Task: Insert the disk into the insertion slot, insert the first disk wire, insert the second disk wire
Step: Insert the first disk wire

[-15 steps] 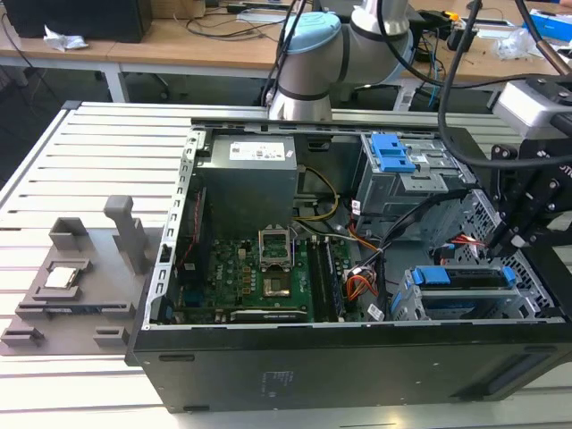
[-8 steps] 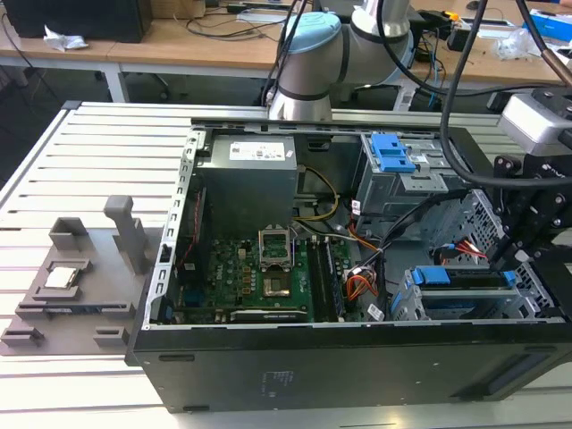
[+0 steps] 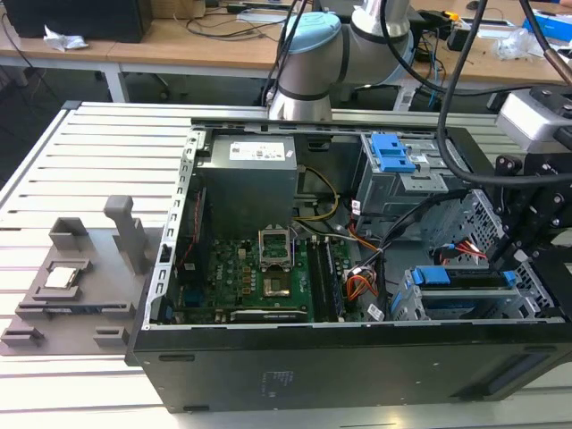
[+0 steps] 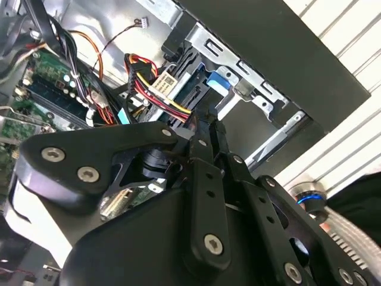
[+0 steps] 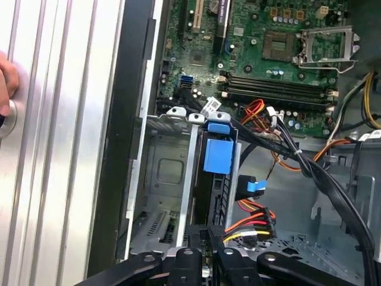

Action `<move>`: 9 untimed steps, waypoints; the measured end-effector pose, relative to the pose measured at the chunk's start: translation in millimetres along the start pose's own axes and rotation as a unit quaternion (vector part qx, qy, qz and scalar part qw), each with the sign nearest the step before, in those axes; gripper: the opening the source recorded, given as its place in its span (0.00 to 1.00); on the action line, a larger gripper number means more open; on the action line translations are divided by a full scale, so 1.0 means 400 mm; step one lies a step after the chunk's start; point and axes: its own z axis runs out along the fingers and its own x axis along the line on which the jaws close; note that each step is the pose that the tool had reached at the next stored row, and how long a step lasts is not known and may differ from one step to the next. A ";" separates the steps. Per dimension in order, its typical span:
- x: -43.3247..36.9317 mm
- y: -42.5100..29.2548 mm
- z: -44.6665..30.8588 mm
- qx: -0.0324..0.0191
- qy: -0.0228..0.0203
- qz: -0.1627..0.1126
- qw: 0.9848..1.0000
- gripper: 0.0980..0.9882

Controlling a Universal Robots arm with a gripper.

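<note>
At the worktop (image 3: 89, 143) edge on the exterior view's right, inside the case (image 3: 357, 375) | disk (image 5: 217, 156) stands on edge, seated in the insertion slot (image 5: 164, 173), rear end toward your hand (image 5: 207, 237) | hand pinched narrow, apparently on the disk wire (image 5: 256, 220) plug, lined up for plugging.

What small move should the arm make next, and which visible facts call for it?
Probably a short, slow push of the gripper toward the disk. The disk, in its blue caddy, already sits in the insertion slot of the grey cage, and the red-yellow-black disk wire ends at the gripper's tip, beside the disk's edge but seemingly not plugged in.
</note>
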 end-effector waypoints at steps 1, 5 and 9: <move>0.000 0.000 0.000 0.000 0.000 0.009 1.000 0.07; 0.000 0.000 0.000 -0.003 -0.004 0.082 0.997 0.07; 0.000 0.000 0.000 -0.005 -0.005 0.118 0.993 0.07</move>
